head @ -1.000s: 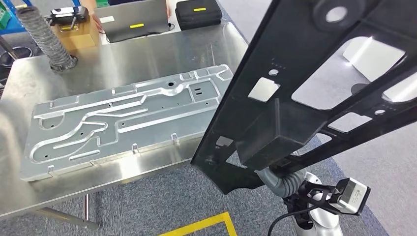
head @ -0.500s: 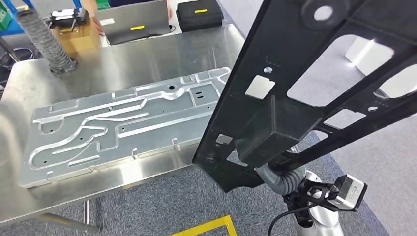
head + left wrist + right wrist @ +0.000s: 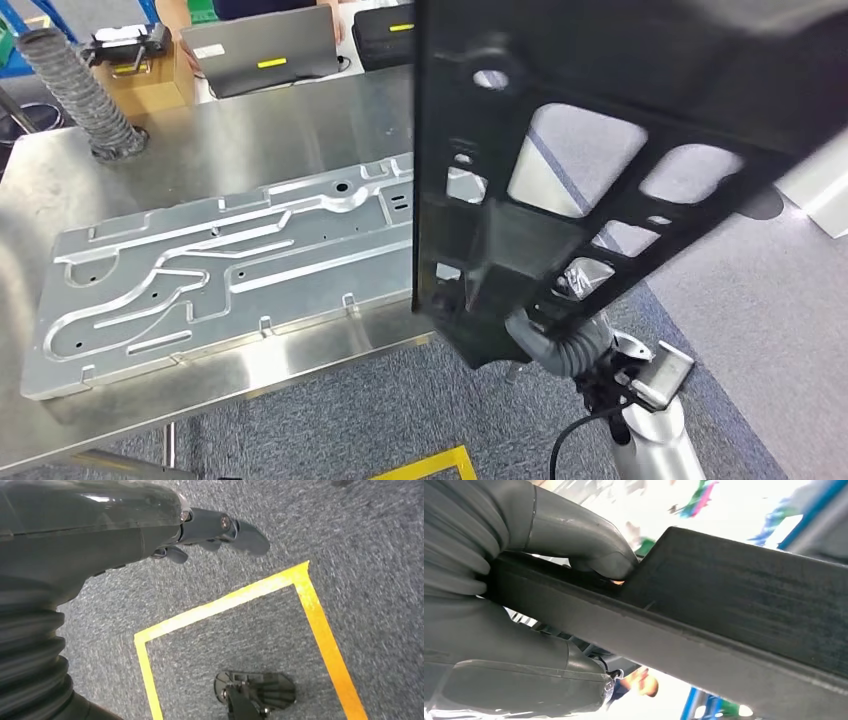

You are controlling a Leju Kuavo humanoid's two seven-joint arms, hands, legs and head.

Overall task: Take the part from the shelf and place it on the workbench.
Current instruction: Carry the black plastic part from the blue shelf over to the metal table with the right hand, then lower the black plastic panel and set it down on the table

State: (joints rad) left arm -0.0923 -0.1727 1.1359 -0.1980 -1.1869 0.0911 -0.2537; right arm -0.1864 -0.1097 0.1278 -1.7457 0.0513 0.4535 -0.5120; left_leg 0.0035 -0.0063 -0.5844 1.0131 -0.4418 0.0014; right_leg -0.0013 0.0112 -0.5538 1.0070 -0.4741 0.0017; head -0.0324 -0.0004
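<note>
Black frame (image 3: 560, 180) swung upright over bench (image 3: 250, 120) edge, gripped by right robot hand (image 3: 524, 605); left robot hand (image 3: 210, 530) empty, fingers apart; ready for lowering

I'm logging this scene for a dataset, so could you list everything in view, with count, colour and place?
Black part: one, black frame with cut-outs, held up over the bench's right end.
Plate: one, silver with grooves, flat on the workbench.
Workbench: one, bare steel, left and centre.
Hose: one, grey ribbed, back left of the bench.
Laptop: one, grey, behind the bench.
Case: one, black, beside the laptop.
Box: one, brown, by the hose.
Floor tape: yellow lines on grey carpet.
Right hand: grey, grips the part's edge.
Left hand: dark, holds nothing, hangs over the carpet.
</note>
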